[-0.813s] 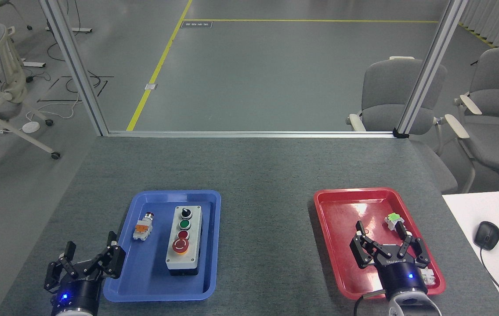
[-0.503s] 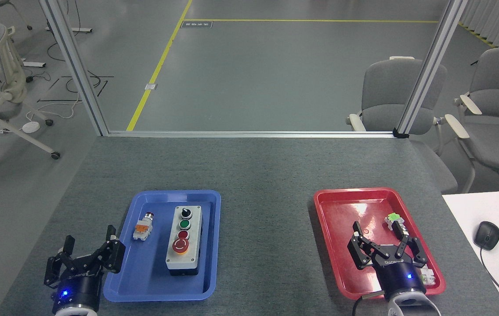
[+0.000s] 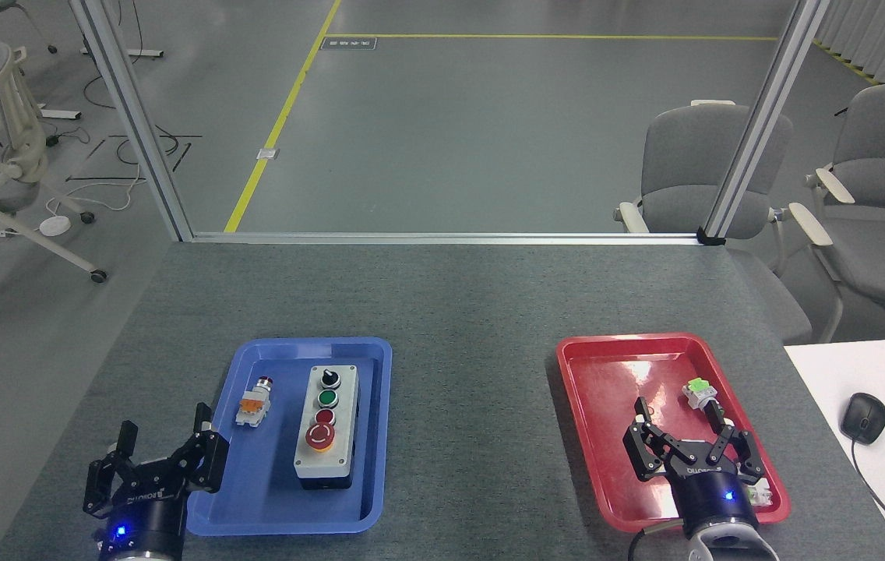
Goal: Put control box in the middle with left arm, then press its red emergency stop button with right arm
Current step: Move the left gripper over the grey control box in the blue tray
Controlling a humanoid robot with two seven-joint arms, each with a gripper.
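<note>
Since the earlier frames the left gripper (image 3: 163, 446) has been shifted slightly toward the near edge, and the right gripper (image 3: 690, 429) has been drawn back a little within the red tray (image 3: 590, 351). Both are seen with fingers spread and nothing held. The control box (image 3: 325, 422) lies in the blue tray (image 3: 279, 518), its long axis running away from the robot, with the red emergency stop button (image 3: 320, 437) toward its near end. The box is placed up and to the right of the left gripper, which hovers at the tray's near left corner and is much the nearer. The middle of the table (image 3: 474, 436) lies bare between the trays. A loose push-button part (image 3: 254, 404) sits between gripper and box and could be knocked.
</note>
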